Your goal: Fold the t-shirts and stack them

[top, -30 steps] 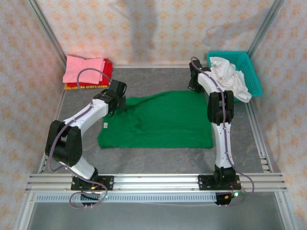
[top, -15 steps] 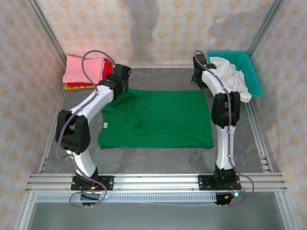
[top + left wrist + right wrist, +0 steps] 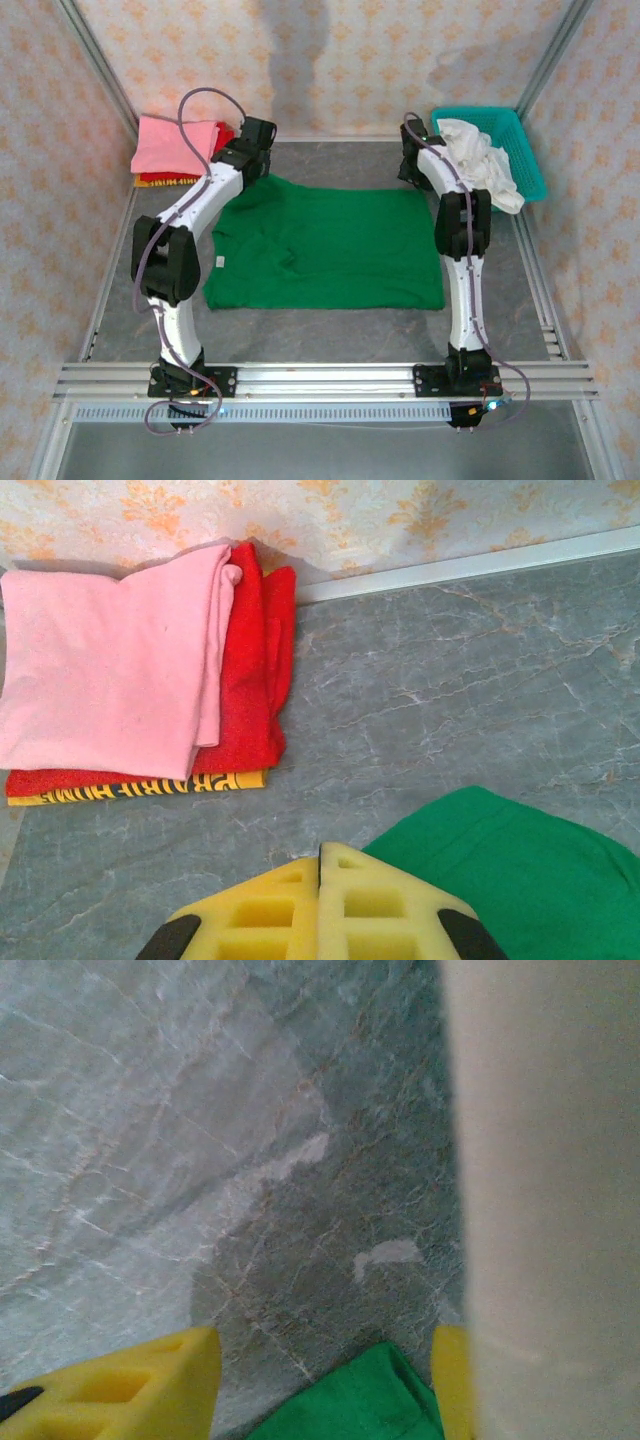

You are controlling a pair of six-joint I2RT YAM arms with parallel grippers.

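While it lies spread flat across the middle of the table (image 3: 320,335), the green t-shirt (image 3: 330,245) counts as the item in work. It is the largest piece present, with a few shallow creases left of centre.

Handling, by judgement: light, limp cotton. It has no stiffness to carry an edge, so it will sag and drag between two holds. It takes a pinch well and is not fragile. It is best taken at two corners or along one hem, both holds together, so that the fold falls square.

Left gripper (image 3: 320,852): at the shirt's far left corner, yellow fingers pressed tip to tip. Green cloth lies just right of them. None shows between the tips, so I cannot tell whether any is pinched.

Right gripper (image 3: 328,1348): at the far right corner, jaws parted and holding nothing. The green corner lies on the table below the gap.

Stack, far left corner: pink t-shirt (image 3: 100,650) on top, red t-shirt (image 3: 250,680) beneath, yellow-orange t-shirt (image 3: 140,788) at the bottom, all folded. Bare table separates it from the green cloth.

Surroundings: teal basket (image 3: 535,172), far right, with a white cloth (image 3: 480,160) heaped over its rim, just beside the right arm.

Obstructions, by judgement: the basket crowds the right arm, and the stack crowds the left.
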